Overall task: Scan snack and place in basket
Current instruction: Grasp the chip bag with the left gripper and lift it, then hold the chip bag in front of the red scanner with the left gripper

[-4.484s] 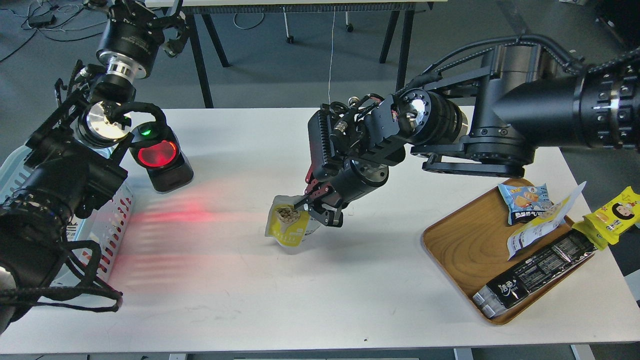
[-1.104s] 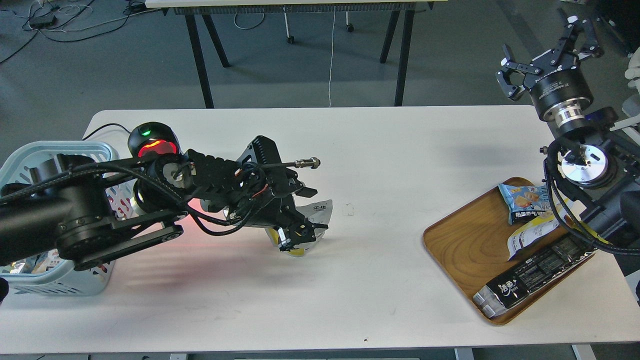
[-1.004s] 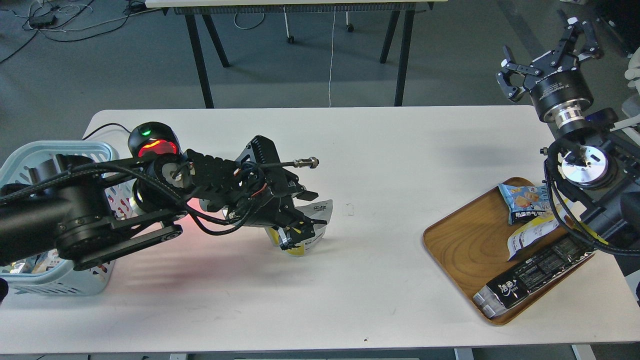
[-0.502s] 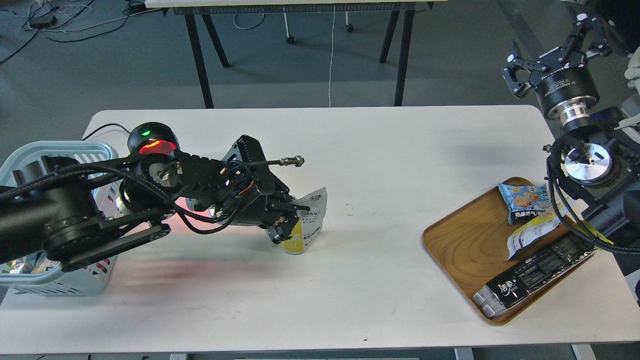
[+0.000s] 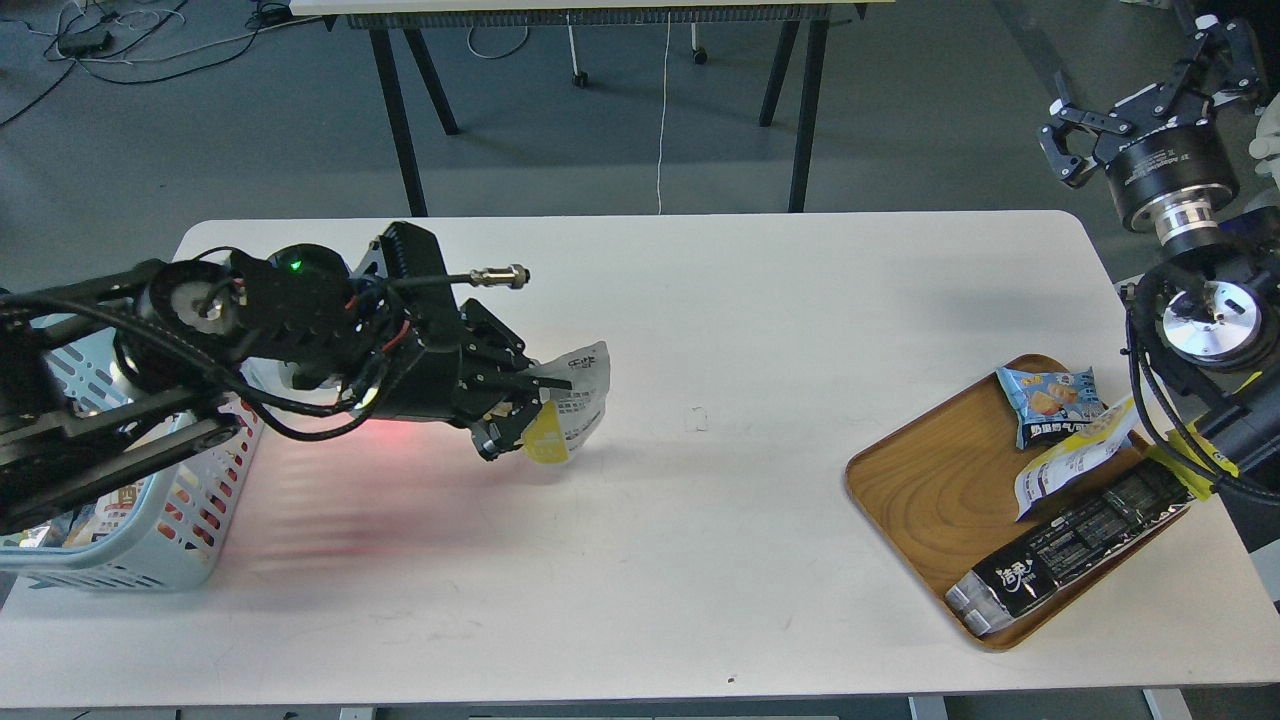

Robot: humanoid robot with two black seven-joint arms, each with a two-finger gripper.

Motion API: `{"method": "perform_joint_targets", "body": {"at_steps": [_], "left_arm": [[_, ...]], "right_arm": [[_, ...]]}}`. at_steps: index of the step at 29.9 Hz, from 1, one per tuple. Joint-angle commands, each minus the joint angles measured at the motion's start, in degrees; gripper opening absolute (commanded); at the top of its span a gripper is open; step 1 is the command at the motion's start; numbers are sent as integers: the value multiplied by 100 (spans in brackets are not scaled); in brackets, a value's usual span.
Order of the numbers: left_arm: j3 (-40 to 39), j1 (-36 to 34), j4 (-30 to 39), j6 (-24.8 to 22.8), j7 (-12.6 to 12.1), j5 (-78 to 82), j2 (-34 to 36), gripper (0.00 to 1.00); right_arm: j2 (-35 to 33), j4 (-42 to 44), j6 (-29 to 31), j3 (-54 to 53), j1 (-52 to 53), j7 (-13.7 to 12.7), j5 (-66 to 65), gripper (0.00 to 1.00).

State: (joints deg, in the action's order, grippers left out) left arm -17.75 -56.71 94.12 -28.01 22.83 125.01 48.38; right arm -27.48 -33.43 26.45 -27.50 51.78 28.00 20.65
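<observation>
My left gripper (image 5: 520,405) is shut on the snack (image 5: 570,405), a small pouch with a yellow lower half and a grey-white printed top. It holds the pouch tilted just above the table, left of centre. The pale blue-white basket (image 5: 150,520) with slotted sides stands at the table's left edge, partly hidden by my left arm. My right gripper (image 5: 1150,85) is open and empty, raised high past the table's far right corner.
A black scanner (image 5: 300,268) with a green light sits behind my left arm and throws red light on the table. A wooden tray (image 5: 930,490) at the right holds a blue packet (image 5: 1050,400), a white-and-yellow pouch (image 5: 1075,455) and a black packet (image 5: 1070,545).
My left gripper has closed on the snack, lifted it and carried it left toward the scanner and basket. My right arm has drawn back up and to the right.
</observation>
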Motion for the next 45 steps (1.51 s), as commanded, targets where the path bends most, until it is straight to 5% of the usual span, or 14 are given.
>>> {"method": "perform_joint_targets", "body": {"at_steps": [1,15,45], "left_arm": [[-132,11,-86,1,239,-1,399,0],[-220,55,-1203,1,380,-1,743,0],[-185,46,-799,1,318,-1,699,0]], "right_arm": [[-65,-67,10,-1,-1,0,1,99],[-100,-225,-17,-54,-10,0,1,99],[-100,-225,-25,-45,78,0,-8,99]]}}
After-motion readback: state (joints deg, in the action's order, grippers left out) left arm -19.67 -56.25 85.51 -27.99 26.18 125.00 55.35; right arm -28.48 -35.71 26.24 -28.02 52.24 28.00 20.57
